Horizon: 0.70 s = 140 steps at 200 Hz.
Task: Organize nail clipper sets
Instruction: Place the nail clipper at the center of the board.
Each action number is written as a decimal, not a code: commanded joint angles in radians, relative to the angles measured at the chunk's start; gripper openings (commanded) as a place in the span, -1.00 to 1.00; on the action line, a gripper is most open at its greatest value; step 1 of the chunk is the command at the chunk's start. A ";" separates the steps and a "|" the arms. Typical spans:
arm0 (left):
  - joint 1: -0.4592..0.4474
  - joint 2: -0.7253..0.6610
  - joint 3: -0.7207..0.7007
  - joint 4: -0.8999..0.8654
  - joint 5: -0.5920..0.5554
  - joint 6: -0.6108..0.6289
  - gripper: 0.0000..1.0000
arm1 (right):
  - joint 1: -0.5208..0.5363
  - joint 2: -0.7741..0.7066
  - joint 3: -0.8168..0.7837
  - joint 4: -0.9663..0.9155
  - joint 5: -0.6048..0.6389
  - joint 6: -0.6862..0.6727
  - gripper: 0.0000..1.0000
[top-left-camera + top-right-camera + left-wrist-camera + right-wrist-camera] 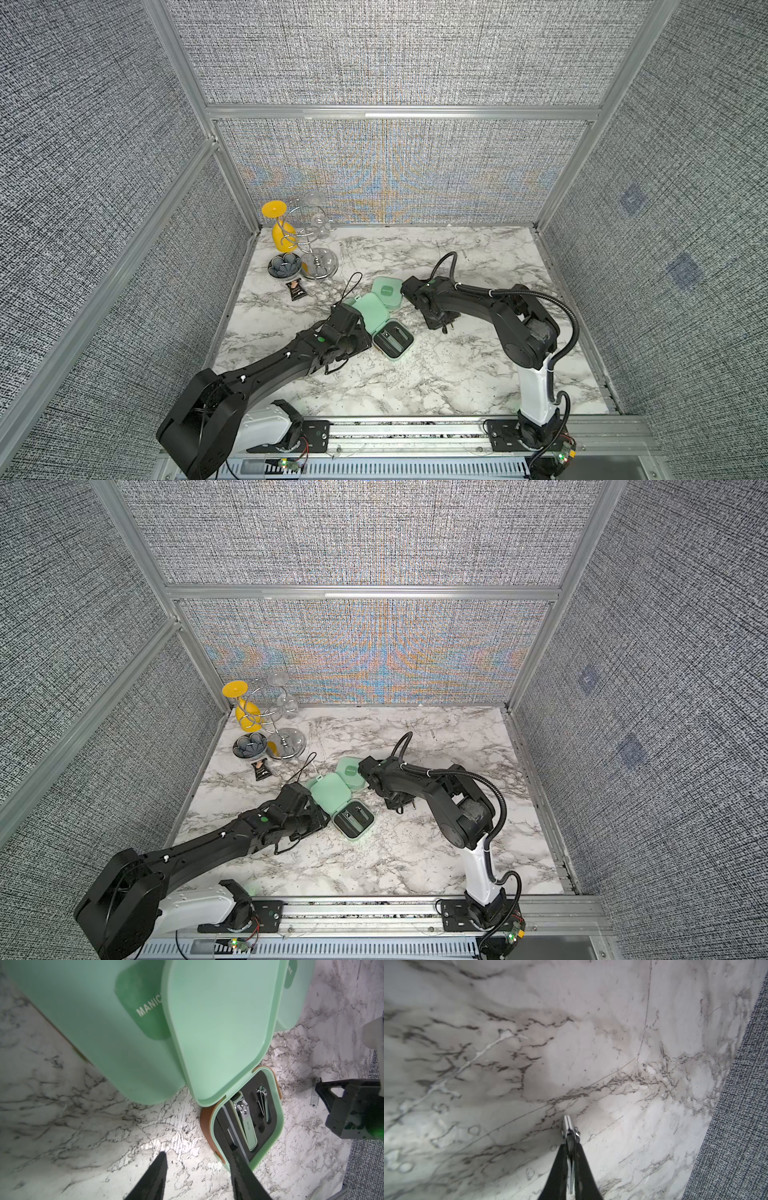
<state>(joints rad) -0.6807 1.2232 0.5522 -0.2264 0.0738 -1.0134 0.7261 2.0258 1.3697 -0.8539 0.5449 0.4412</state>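
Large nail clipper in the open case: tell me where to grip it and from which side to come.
Grip the large nail clipper across its narrow width at mid-handle, coming straight down from above. It lies flat, sunk in the black foam of the open case, so its ends are boxed in. The oval hollow beside it probably leaves room to reach its side.

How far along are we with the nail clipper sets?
Done: a first case and a second case look shut, contents hidden. The third case lies open with a clipper and a smaller tool seated. In hand: the right claw pinches a metal tool over the table; the left claw stands open at the open case. Remaining: seat that tool, close the lid.
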 commanded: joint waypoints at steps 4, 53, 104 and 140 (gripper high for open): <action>-0.002 0.008 0.003 0.011 -0.003 0.002 0.03 | 0.007 -0.010 -0.002 0.005 -0.042 0.032 -0.77; 0.000 0.009 0.008 0.012 0.000 0.006 0.03 | 0.026 -0.007 0.008 -0.007 -0.058 0.078 -0.64; -0.001 0.004 0.006 0.012 0.000 0.006 0.03 | 0.027 -0.075 0.013 -0.040 -0.044 0.073 -0.38; 0.000 0.006 0.006 0.014 0.001 0.006 0.03 | 0.014 -0.130 -0.014 -0.022 -0.118 0.044 -0.25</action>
<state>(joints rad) -0.6811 1.2324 0.5522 -0.2256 0.0780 -1.0100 0.7513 1.9182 1.3731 -0.8734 0.4850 0.5003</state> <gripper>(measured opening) 0.515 0.374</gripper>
